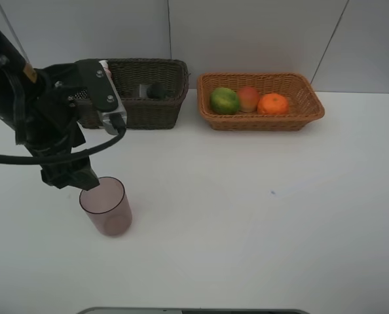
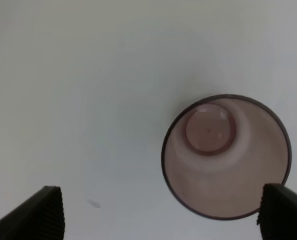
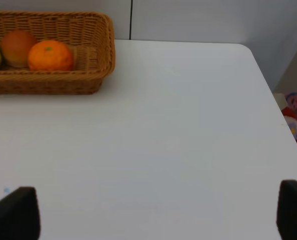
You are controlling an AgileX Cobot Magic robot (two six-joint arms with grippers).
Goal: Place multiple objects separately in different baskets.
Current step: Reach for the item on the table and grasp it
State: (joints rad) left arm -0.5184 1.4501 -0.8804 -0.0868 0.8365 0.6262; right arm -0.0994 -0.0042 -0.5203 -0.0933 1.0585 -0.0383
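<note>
Lab setup, bare white table [image 1: 260,216], plain wall [image 1: 247,33]

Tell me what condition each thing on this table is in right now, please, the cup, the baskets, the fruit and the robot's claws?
Cup: upright on the table, empty, not held.
Left gripper: open, over the cup.
Right gripper: open, holding nothing.
Tan basket: holds three fruits.
Green fruit, red-orange fruit, orange: lying in a row in the tan basket.
Dark basket: contents partly hidden.

I see a translucent mauve cup [image 1: 105,205] lower left on the plain white tabletop [image 1: 260,222]. Upper left, the dark brown wicker basket [image 1: 152,104]; upper right, the light tan basket [image 1: 299,98] with green fruit [image 1: 224,100], red-orange fruit [image 1: 248,98] and orange [image 1: 273,104].
</note>
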